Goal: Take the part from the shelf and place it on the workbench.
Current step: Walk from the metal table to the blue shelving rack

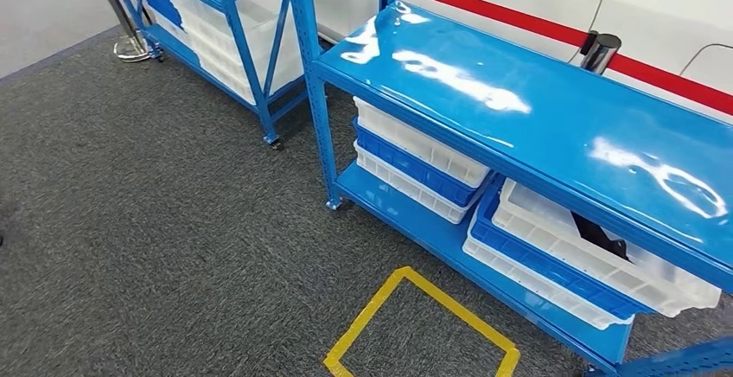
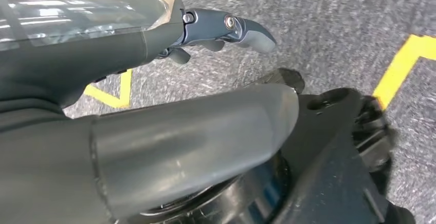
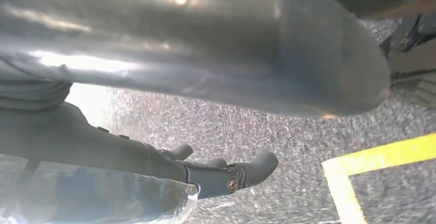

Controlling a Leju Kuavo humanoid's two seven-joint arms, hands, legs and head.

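Note:
A black part lies in a white bin on the lower level of the blue shelf, at the right of the head view; the upper board partly hides it. My left hand hangs over the grey carpet, thumb and fingers apart, holding nothing. My right hand also hangs above the carpet with its fingers spread away from the thumb and nothing in them. Both hands are far from the part.
Stacked white and blue bins fill the lower shelf level to the left of the part. A second blue shelf with bins stands at the back left. A yellow tape square marks the carpet in front of the shelf. A metal post base stands far left.

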